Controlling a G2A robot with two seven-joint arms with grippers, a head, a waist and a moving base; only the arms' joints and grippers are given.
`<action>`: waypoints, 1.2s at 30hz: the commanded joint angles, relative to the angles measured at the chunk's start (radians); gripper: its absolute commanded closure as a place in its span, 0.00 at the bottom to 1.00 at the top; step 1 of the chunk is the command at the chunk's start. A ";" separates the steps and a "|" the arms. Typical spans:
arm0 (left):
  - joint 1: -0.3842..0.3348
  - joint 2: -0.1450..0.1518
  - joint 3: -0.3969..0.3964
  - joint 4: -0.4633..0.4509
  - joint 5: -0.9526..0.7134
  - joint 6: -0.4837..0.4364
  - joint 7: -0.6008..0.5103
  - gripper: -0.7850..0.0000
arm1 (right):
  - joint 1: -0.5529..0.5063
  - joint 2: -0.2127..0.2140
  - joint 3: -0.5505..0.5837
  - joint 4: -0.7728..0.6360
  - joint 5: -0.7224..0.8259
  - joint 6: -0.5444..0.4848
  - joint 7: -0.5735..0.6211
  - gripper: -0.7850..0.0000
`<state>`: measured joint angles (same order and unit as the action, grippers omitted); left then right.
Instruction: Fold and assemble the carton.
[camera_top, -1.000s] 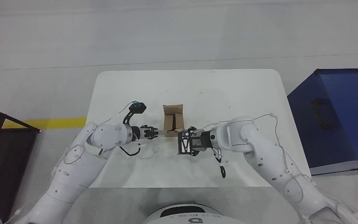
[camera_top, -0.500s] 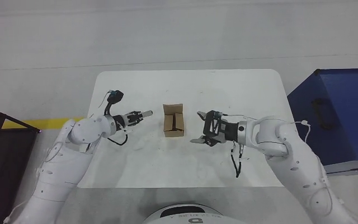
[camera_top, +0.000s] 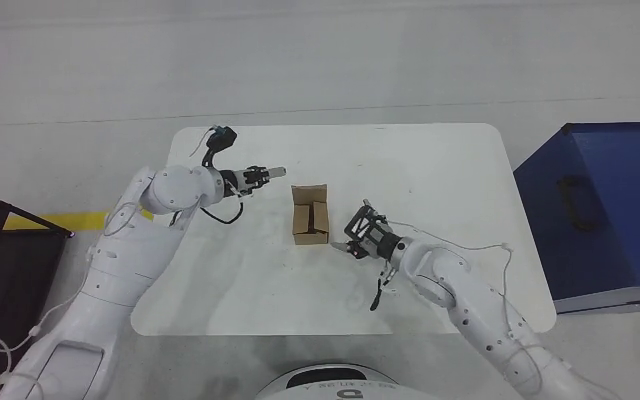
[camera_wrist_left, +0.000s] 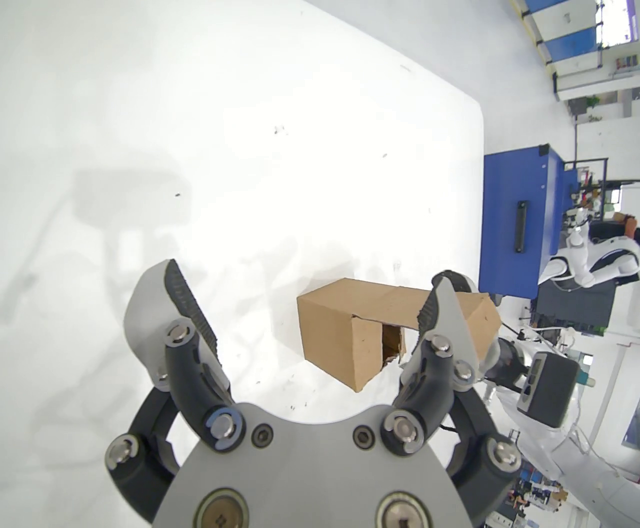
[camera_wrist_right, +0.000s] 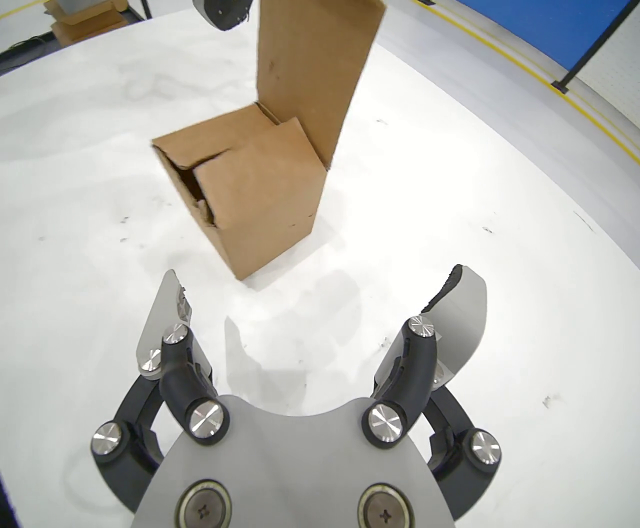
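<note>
A small brown carton (camera_top: 310, 214) stands in the middle of the white table (camera_top: 430, 170). One long flap (camera_wrist_right: 315, 75) sticks up, and smaller flaps are folded partly into its opening. My left gripper (camera_top: 270, 173) hovers open to the carton's far left, a short way off; in its own view the carton (camera_wrist_left: 350, 330) lies ahead of the left gripper (camera_wrist_left: 308, 272). My right gripper (camera_top: 355, 234) is open beside the carton's near right corner, not touching. From the right wrist, the carton (camera_wrist_right: 260, 200) sits just beyond the right gripper (camera_wrist_right: 315, 277), with nothing between its fingers.
A blue cabinet (camera_top: 590, 210) stands off the table's right side. A dark frame (camera_top: 25, 260) is on the floor at the left. Bare table surface surrounds the carton on all sides.
Both grippers have let go of the carton's near end and pulled away. The left swung out and toward the far left side; the right drew off right, then came back near the carton's corner.
</note>
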<state>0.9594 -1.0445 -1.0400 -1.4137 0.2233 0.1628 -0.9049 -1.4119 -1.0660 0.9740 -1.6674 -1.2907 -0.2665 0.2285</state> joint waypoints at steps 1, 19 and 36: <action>-0.033 -0.013 0.043 0.025 -0.015 -0.016 -0.009 0.00 | 0.033 -0.014 -0.032 0.046 0.011 0.039 -0.011 0.00; 0.018 -0.005 0.050 0.008 -0.028 -0.134 -0.149 0.00 | 0.152 -0.056 -0.086 0.139 0.112 -0.074 0.091 0.01; 0.053 0.009 0.037 -0.019 0.035 -0.139 -0.181 0.00 | 0.159 -0.050 -0.054 0.056 0.287 -0.252 0.145 0.26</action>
<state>1.0092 -1.0365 -1.0010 -1.4315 0.2549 0.0248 -1.0847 -1.2588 -1.1133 0.9294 -1.6137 -0.9964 -0.5295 0.3744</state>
